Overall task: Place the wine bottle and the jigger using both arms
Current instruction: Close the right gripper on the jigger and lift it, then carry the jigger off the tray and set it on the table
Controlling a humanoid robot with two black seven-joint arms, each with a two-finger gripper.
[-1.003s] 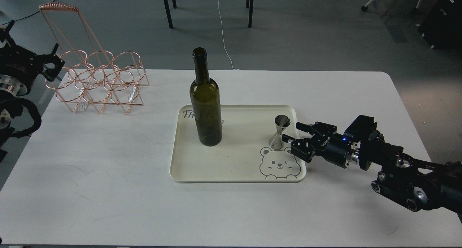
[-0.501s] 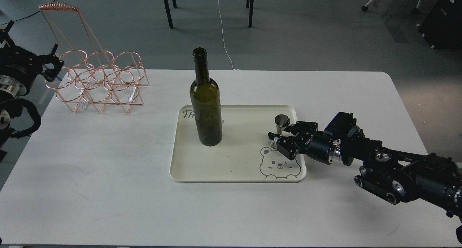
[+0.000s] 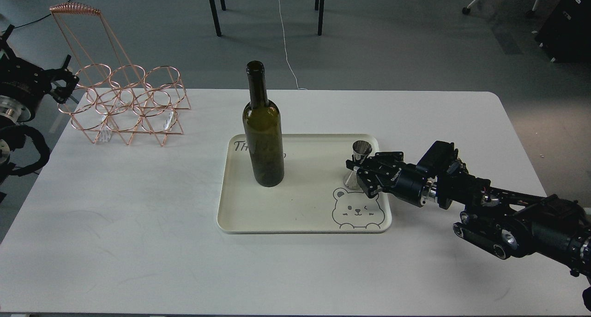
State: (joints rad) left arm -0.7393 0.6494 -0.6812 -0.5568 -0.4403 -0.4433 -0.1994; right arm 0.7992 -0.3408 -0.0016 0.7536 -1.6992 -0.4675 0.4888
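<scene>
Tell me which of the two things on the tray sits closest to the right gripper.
The jigger, the short silver one at the tray's right edge, right at the right gripper. The tall green wine bottle stands farther left.

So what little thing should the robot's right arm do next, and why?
Probably lift the jigger slightly. The right end effector looks closed around its waist, yet the jigger seems to rest on the tray beside the bear drawing.

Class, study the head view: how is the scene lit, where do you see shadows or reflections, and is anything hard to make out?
Head view: soft, even light; faint shadows only. The wine bottle shows weak reflections; the jigger gleams. The right gripper, black on black at the jigger's waist, hides its fingers' state. The left gripper is small, dark, at the frame edge.
</scene>
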